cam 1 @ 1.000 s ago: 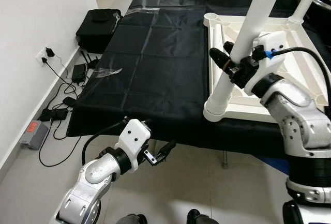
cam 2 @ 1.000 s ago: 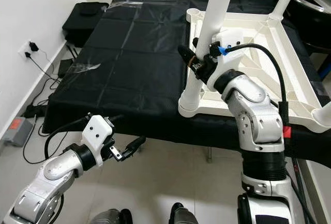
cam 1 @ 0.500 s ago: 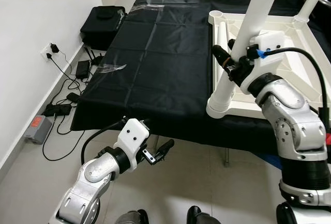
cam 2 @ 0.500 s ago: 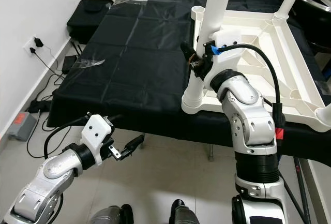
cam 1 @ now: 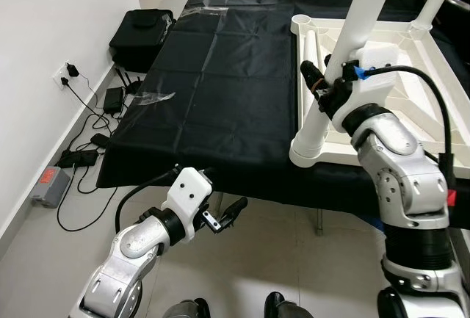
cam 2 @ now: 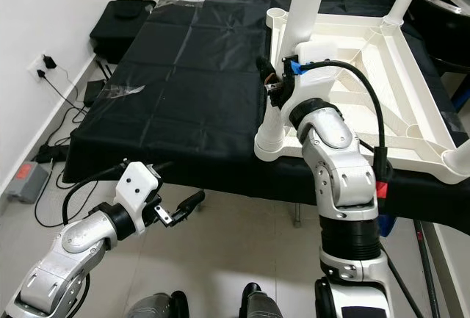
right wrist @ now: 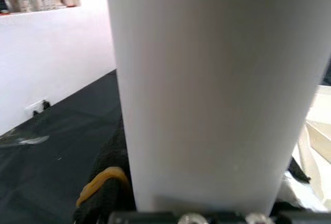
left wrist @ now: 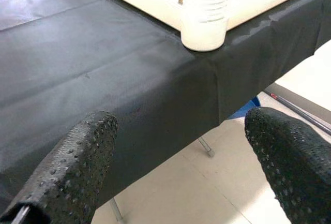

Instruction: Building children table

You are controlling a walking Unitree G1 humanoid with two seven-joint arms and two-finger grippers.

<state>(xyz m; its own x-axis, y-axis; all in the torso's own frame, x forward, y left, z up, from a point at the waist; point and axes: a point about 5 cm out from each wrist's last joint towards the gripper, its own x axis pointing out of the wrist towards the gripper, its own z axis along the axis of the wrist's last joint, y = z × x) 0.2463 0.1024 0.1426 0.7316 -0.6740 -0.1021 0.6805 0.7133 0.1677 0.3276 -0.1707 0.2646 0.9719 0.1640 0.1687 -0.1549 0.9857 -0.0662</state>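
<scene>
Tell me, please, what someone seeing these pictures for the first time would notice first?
Most striking is the upside-down white table top lying on the black cloth to the robot's right, with white legs standing up from its corners. The right pincer is clamped around the near leg above its corner socket. The left pincer hangs open and idle just beyond the cloth's front edge, over the floor.

Right gripper (cam 1: pixel 321 83), clamped on the white table leg (cam 1: pixel 345 57), sits about as high on the leg as 1.0 s ago, above the corner socket (cam 1: pixel 307 151) at the front left corner of the inverted white tabletop (cam 1: pixel 411 112). Right forearm now stands more upright beneath it. Leg leans slightly less. Camera view shifts a little; not an object move.
</scene>
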